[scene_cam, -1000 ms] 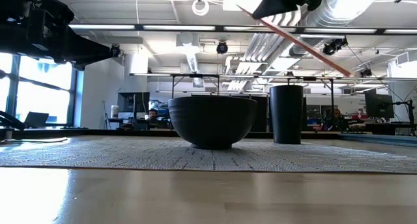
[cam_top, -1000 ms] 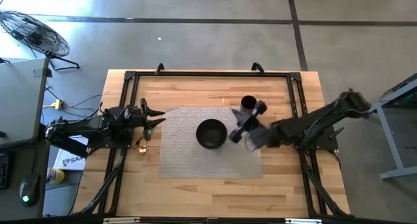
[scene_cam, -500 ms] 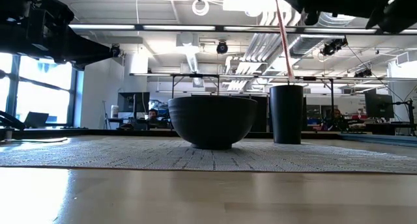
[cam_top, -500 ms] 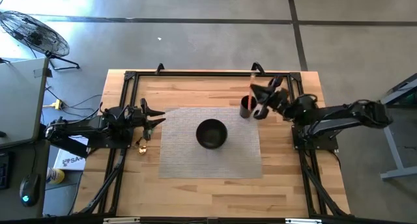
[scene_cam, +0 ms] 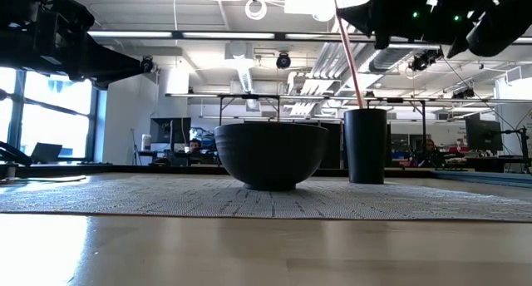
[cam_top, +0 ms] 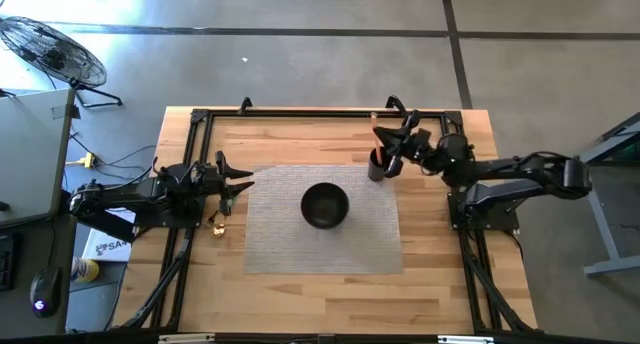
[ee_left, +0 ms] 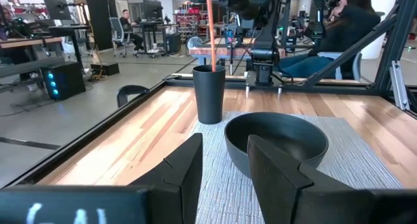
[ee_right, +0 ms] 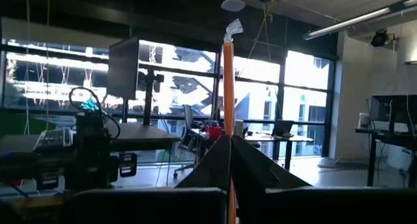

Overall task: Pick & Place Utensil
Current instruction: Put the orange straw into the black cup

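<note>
At the left edge of the table the left gripper (cam_top: 236, 180) waits over the bare wood, just beside the woven mat (cam_top: 280, 234). Its fingers (ee_left: 186, 175) are spread apart and hold nothing, probably so that it does not disturb the other arm.

In the middle of the mat stands the dark bowl (cam_top: 324, 205), and I see nothing in it. It is close to the cup and could be knocked if the arm swings low.

Further right, at the far corner of the mat, is the tall black cup (scene_cam: 365, 145). The thin orange utensil (scene_cam: 346, 45) goes down into its mouth, leaning a little (I cannot see its lower end).

The right gripper (cam_top: 398, 144) is above the cup, pinching the utensil near the top. It seems held high and almost upright so that the stick can slide in without tipping the cup.
</note>
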You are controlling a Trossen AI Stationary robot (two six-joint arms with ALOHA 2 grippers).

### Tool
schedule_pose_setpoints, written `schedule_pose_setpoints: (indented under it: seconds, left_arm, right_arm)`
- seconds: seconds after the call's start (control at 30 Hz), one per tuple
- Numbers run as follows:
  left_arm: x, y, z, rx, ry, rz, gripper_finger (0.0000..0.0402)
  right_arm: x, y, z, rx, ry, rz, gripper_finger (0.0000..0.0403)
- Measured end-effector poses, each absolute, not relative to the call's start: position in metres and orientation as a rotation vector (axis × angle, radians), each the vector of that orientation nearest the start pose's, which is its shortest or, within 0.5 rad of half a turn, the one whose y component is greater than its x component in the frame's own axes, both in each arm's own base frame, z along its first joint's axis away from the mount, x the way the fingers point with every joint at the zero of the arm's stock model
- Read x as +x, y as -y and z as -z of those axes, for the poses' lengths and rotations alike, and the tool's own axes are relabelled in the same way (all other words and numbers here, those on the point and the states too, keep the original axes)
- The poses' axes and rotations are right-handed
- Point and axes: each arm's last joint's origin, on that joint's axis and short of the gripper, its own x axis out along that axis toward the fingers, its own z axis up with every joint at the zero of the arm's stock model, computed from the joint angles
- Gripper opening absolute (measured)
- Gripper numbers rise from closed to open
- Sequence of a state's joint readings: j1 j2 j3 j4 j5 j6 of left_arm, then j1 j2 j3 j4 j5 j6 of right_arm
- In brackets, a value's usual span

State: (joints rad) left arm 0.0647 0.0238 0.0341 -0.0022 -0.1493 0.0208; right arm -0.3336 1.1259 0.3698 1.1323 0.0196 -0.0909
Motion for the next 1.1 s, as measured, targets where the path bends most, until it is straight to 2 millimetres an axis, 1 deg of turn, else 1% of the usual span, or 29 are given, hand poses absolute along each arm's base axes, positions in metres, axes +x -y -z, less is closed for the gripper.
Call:
schedule_pose_setpoints:
  seconds: [0.13, 0.27, 0.43, 0.73, 0.9, 1.1]
  left_arm:
    - [0.096, -0.011, -0.173, 0.020, 0.006, -0.214, 0.0120]
    - [0.096, -0.011, -0.173, 0.020, 0.006, -0.214, 0.0120]
    - [0.096, -0.011, -0.173, 0.020, 0.006, -0.214, 0.0120]
    - [0.096, -0.011, -0.173, 0.020, 0.006, -0.214, 0.0120]
    - [0.096, -0.011, -0.173, 0.020, 0.006, -0.214, 0.0120]
    - [0.096, -0.011, -0.173, 0.020, 0.006, -0.214, 0.0120]
  right_arm:
    - [0.210, 0.076, -0.242, -0.139, 0.304, 0.392, 0.0000]
    - [0.214, 0.078, -0.236, -0.149, 0.270, 0.419, 0.0000]
    - [0.214, 0.079, -0.236, -0.172, 0.264, 0.440, 0.0000]
    - [0.213, 0.079, -0.236, -0.178, 0.251, 0.556, 0.0000]
    - [0.213, 0.077, -0.236, -0.210, 0.233, 0.625, 0.0000]
    - [0.213, 0.077, -0.236, -0.212, 0.232, 0.623, 0.0001]
